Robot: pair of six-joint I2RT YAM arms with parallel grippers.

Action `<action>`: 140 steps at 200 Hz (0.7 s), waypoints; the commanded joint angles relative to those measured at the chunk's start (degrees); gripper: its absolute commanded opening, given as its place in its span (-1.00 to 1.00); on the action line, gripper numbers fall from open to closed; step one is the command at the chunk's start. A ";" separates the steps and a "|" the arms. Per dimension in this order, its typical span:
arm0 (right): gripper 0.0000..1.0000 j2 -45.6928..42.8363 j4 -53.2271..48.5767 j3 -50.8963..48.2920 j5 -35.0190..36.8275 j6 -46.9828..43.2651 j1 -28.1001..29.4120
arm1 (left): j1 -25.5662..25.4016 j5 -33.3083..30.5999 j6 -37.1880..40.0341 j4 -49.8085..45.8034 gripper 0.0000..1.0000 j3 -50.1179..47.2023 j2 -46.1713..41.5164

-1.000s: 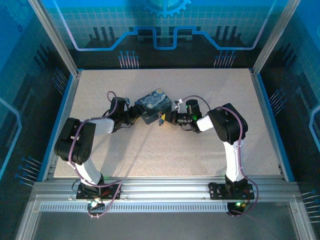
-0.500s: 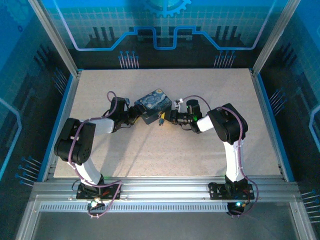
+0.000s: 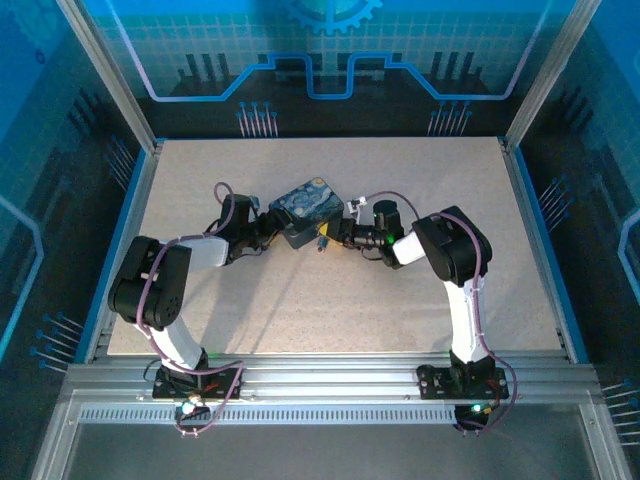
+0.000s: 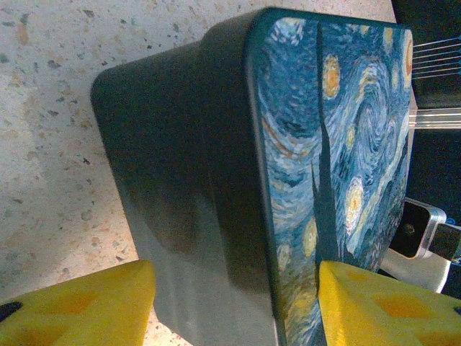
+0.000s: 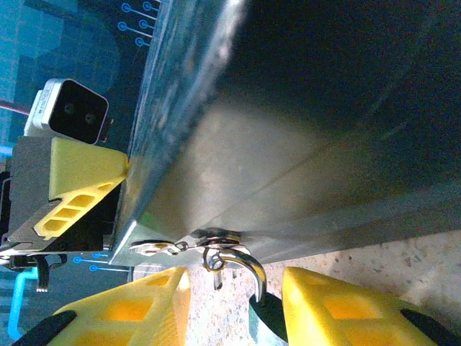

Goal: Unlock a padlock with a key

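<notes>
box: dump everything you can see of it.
The box is a small rectangular tin with rounded corners: swirly blue-and-yellow starry-night print on the lid, plain dark glossy walls that look like metal. Lid on, it lies flat, print up, skewed to the table edges, between the arms. The left fingers straddle one end and seem to clamp it. The padlock hangs from a latch on the wall facing the right arm.

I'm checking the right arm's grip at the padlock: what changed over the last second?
The right gripper opened its jaws, which now stand apart on either side of the padlock, and its wrist edged slightly toward the box. The left gripper stayed clamped on the box; box and padlock did not visibly shift.
</notes>
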 commanded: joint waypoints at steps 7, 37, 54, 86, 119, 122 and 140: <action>-0.22 1.97 2.33 0.52 -1.68 0.93 0.58 | -0.57 -1.51 0.68 -6.80 0.23 -1.44 0.11; -0.25 2.91 2.84 1.52 -2.70 1.68 1.01 | -0.58 -1.60 0.71 -6.78 0.23 -1.44 0.05; -0.27 3.38 3.21 1.99 -3.07 2.00 1.32 | -0.62 -1.63 0.68 -6.79 0.23 -1.44 0.09; -0.32 3.58 4.05 2.21 -3.42 2.33 1.49 | -0.66 -1.63 0.70 -6.77 0.23 -1.38 0.14; -0.44 3.09 3.21 1.49 -2.26 2.05 1.28 | -0.67 -1.64 0.66 -6.83 0.23 -1.43 0.11; -0.46 3.05 3.14 1.36 -2.21 2.04 1.24 | -0.65 -1.67 0.68 -6.80 0.23 -1.44 0.07; -0.54 2.88 2.88 0.89 -1.83 2.15 1.00 | -0.66 -1.67 0.68 -6.89 0.23 -1.44 -0.07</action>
